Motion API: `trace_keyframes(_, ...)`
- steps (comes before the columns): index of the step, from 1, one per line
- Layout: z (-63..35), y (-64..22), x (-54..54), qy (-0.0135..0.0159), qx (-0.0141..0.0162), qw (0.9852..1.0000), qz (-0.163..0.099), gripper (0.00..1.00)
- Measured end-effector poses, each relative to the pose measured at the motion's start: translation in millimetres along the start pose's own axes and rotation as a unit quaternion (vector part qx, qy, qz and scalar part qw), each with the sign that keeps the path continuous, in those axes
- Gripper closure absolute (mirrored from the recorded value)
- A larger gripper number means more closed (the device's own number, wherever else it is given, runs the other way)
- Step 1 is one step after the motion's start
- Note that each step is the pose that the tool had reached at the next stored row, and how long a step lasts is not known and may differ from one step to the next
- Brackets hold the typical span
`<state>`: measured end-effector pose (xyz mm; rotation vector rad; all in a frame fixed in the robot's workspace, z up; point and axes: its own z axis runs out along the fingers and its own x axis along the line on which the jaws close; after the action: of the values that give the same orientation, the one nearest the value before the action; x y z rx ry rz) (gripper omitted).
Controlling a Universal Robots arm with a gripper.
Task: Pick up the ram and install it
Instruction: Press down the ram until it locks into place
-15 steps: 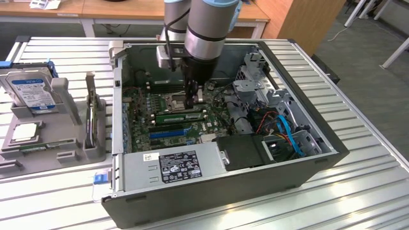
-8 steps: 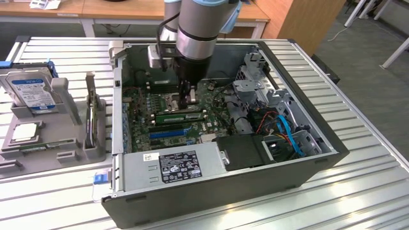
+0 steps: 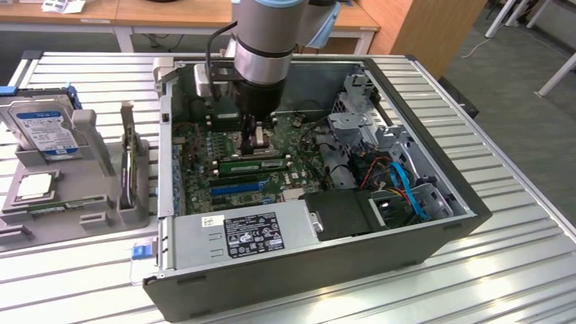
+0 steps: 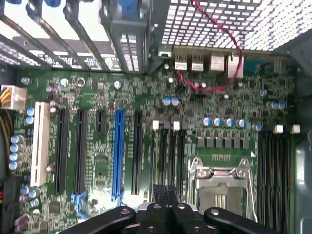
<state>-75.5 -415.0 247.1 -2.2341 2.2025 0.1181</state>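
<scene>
Open computer case lies on its side on a slatted metal table, motherboard facing up

Arm reaches straight down into the case from above. Gripper hangs low over the middle of the board. In the wrist view the gripper has its two dark fingers pressed together, clenched on nothing

The ram is a green stick lying lengthwise in the bank of memory slots, level with the board. That bank sits between the processor socket and the blue expansion slot. Seen from the exterior view, the ram is just beside the fingertips, on their near side. The stick is free of the fingers' grip, and whether the tips touch its top edge cannot be told

Wrist view: fingertips sit over that same bank of narrow dark slots, with the socket to one side and the blue expansion slot to the other

Power supply with a black label fills the near corner of the case. On the exterior view's left, outside the case, a grey parts fixture holds a hard drive, well apart from the gripper
</scene>
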Motion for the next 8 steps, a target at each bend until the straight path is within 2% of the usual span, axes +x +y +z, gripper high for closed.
trace_keyframes(8,0.6,10.1,-0.2,0.0,0.0001,1.0,0.0,0.9)
